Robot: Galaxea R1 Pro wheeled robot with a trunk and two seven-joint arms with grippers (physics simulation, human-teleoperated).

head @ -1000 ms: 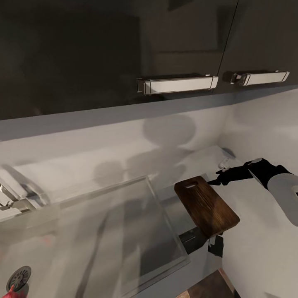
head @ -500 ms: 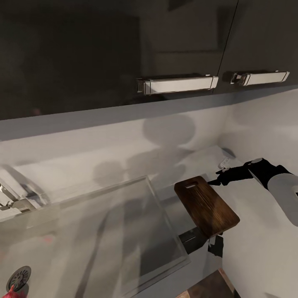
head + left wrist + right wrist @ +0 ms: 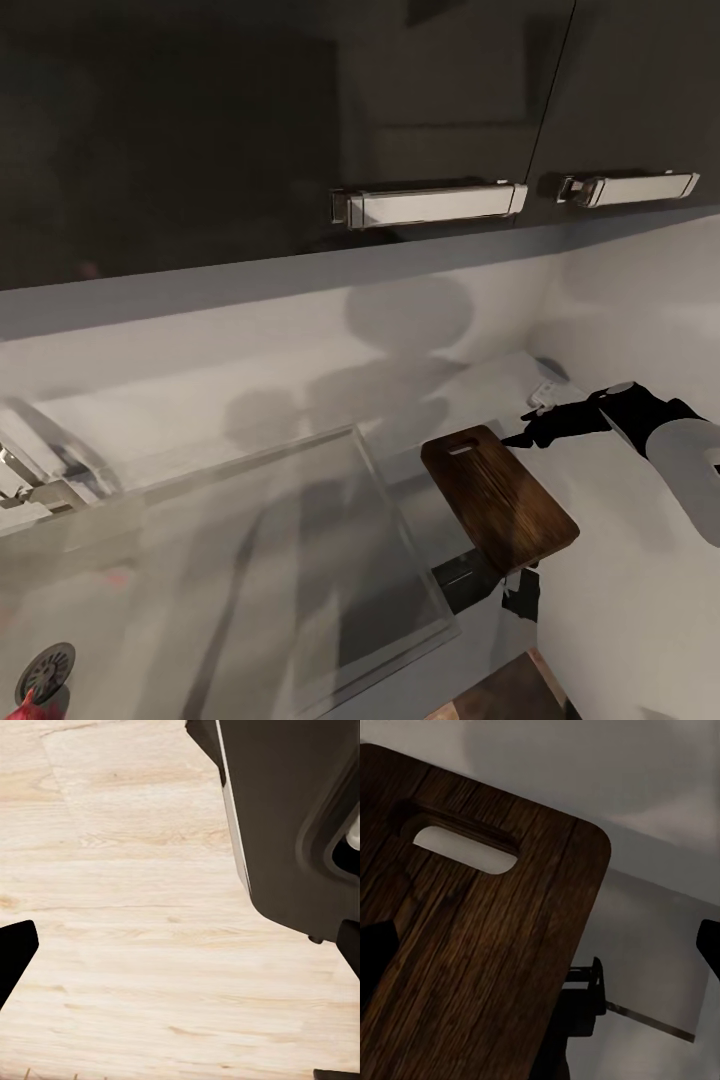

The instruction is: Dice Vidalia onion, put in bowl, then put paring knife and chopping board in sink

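while your right arm hangs out over the worktop, work across the scene from the left. the onion [image 3: 30, 706] sits low at the left edge of the head view, a red scrap just beside the drain [image 3: 45, 670] in the sink [image 3: 250, 560]. it is not yet lifted out, so my guess is that reaching or repositioning comes first.

next along, the chopping board [image 3: 497, 496] lies flat on the grey countertop [image 3: 620, 590], just right of the sink's drainboard. its long axis runs from the far left to the near right in the head view, with the handle slot at the far end, toward the wall. in the right wrist view a thin blade with a dark handle shows past the board's edge; that looks like the paring knife [image 3: 641, 1015], lying just beside the board, though its exact contact is hard to tell.

your left gripper [image 3: 180, 945] points down at the pale wood floor [image 3: 120, 907], with its dark fingertips far apart at the picture's sides and nothing between them. your right gripper [image 3: 530, 432] hovers just beyond the board's far corner; in its wrist view the tips stand wide with nothing held.

to do this well, bring the left arm up and over the basin, come down on the onion from above, and close squarely so the round thing does not squirt away.
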